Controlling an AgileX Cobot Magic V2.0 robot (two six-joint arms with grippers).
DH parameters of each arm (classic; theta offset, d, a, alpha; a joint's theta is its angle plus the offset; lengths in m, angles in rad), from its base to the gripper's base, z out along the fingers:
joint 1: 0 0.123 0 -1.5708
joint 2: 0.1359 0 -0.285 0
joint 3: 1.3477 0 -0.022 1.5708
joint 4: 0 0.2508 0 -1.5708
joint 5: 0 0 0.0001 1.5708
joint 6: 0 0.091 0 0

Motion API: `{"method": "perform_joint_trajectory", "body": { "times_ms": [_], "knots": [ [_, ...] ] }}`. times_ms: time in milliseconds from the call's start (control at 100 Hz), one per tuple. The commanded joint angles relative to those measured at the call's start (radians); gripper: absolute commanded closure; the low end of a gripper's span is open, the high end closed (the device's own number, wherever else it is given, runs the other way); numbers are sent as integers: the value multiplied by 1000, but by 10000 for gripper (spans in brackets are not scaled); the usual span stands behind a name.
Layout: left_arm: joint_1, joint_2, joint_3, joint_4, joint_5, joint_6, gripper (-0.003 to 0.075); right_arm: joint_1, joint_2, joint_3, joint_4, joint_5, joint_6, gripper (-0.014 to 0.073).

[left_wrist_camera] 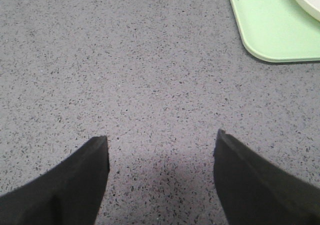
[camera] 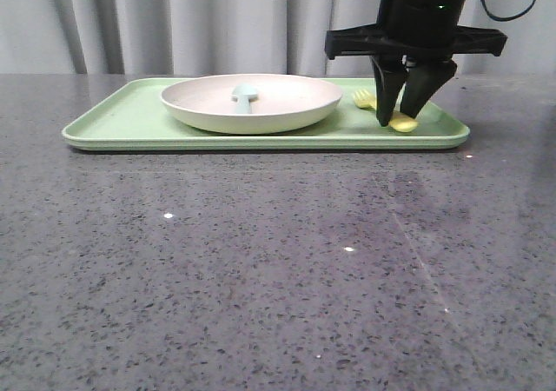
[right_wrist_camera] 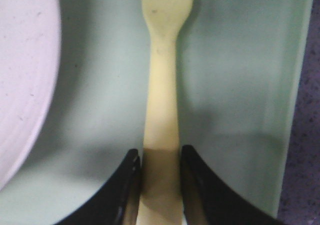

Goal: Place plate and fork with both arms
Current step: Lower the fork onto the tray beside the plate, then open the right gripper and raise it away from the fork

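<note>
We have the right claw [camera: 401, 113] down on the pale green tray [camera: 122, 117], its two fingers pressed against either side of the yellow fork [right_wrist_camera: 161, 110] handle; from the right wrist view they look to be pinching it near the handle end, with the tines pointing away from the wrist. The fork lies flat on the tray, just beside the cream-white plate [camera: 261, 113], which sits in the tray's middle with a pale blue-green spoon [camera: 244, 96] resting in it.

Our main worry is the grip. The handle is thin, flat and smooth, so if we lift with the fingers only on its edges it may pivot, droop or slip back onto the tray. A second risk is the plate rim so near the fork: any sideways swing toward it could knock the plate and shift the spoon. The tray's raised lip runs close on the fork's other side, so dragging low could catch there.

The left claw [left_wrist_camera: 160, 147] is spread wide over bare grey worktop [left_wrist_camera: 125, 75], holding nothing, with the tray's corner [left_wrist_camera: 260, 50] well ahead of it. In front of the tray the worktop is broad and open, so we judge a straight lift and then a move toward that side safest.
</note>
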Motion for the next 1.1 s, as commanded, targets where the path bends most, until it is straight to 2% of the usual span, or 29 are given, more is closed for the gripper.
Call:
{"method": "perform_joint_trajectory", "body": {
  "times_ms": [0, 380, 450, 620, 690, 1090],
  "knots": [
    [3, -1, -25, -9, -69, -10, 282, -7, -52, -19, -9, -21, -2, 566],
    [3, -1, -25, -9, -69, -10, 282, -7, -52, -19, -9, -20, -1, 556],
    [3, -1, -25, -9, -69, -10, 282, -7, -52, -19, -9, -20, -1, 508],
    [3, -1, -25, -9, -69, -10, 282, -7, -52, -19, -9, -19, -1, 316],
    [3, -1, -25, -9, -69, -10, 282, -7, -52, -19, -9, -19, -1, 272],
    [3, -1, -25, -9, -69, -10, 282, -7, -69, -19, -10, -24, -1, 262]
  ]
}}
